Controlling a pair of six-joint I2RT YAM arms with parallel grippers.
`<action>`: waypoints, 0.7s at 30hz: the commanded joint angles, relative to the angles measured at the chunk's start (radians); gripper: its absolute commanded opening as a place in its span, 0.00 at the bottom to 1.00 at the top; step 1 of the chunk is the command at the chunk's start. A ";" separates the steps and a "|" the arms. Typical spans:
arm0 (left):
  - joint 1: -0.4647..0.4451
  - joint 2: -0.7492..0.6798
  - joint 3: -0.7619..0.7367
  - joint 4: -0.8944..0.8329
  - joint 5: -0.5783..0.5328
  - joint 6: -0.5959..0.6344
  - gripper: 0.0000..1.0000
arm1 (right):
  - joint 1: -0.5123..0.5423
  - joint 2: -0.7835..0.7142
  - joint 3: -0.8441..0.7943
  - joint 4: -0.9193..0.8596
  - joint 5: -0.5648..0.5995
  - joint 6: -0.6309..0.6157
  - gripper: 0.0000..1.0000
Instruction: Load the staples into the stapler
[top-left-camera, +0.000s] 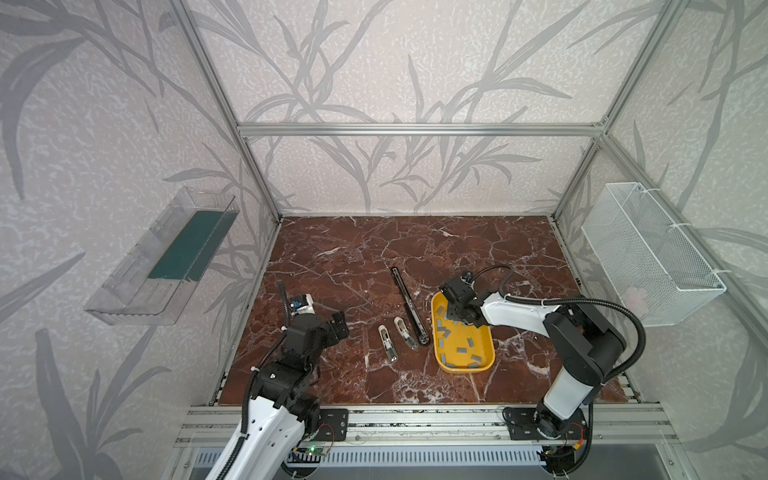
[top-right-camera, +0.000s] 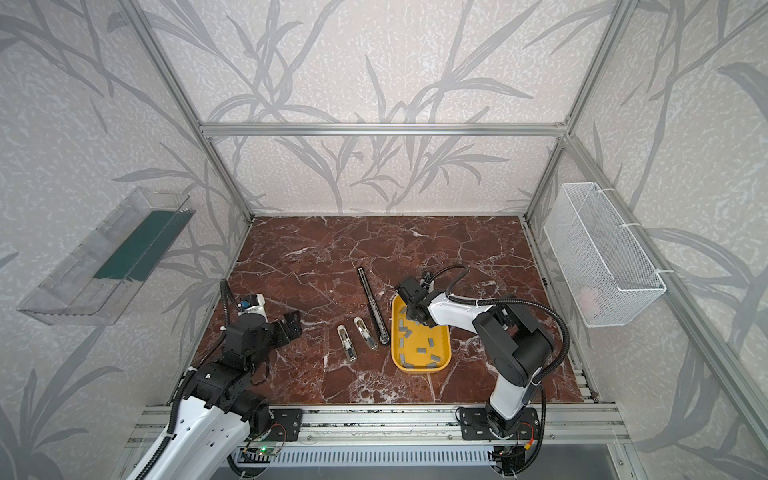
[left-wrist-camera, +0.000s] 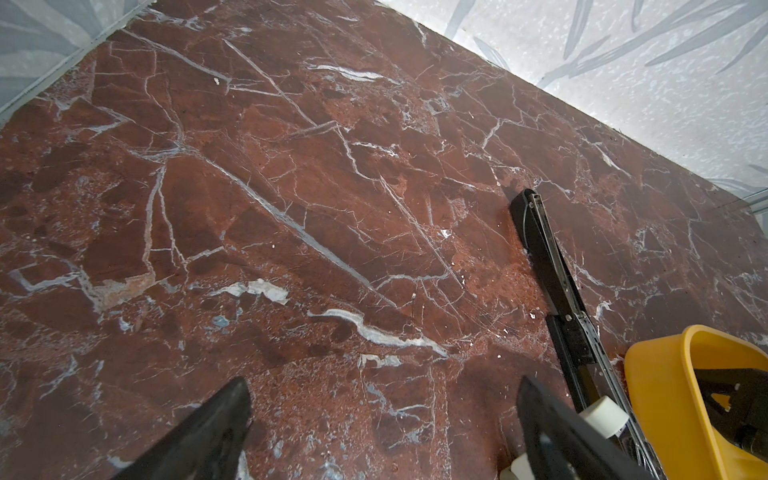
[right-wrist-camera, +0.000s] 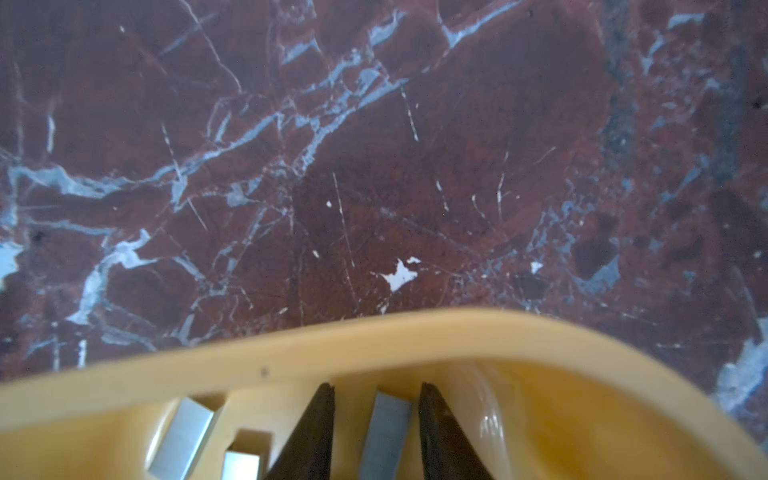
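Loosely astride one staple strip (right-wrist-camera: 386, 432), right gripper (right-wrist-camera: 376, 388) near tray wall (right-wrist-camera: 374, 345); left gripper (left-wrist-camera: 384, 382) agape.

I see two arms alike: left arm (top-left-camera: 266, 419), right arm (top-left-camera: 515, 309). White link shells, black joint housings, black ribbed cable hose (top-left-camera: 623, 312). Black base plates (top-left-camera: 332, 424), corner screws. On my wrist feeds: black wedge-shaped fingers (right-wrist-camera: 311, 436).

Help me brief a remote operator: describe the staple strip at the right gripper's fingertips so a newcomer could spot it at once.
Find the yellow tray on the red marble table. The right gripper reaches into its far end. The staple strip is the grey one lying between the two black fingers; the other strips lie outside them.
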 joint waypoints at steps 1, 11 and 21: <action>0.002 -0.006 -0.012 0.008 -0.003 0.009 0.99 | -0.010 0.031 0.001 -0.029 -0.012 0.034 0.34; 0.002 -0.008 -0.013 0.010 -0.001 0.009 0.99 | -0.008 0.039 0.013 -0.056 -0.042 0.040 0.23; 0.002 -0.010 -0.013 0.010 -0.002 0.009 0.99 | -0.002 0.015 0.001 -0.085 -0.039 0.029 0.28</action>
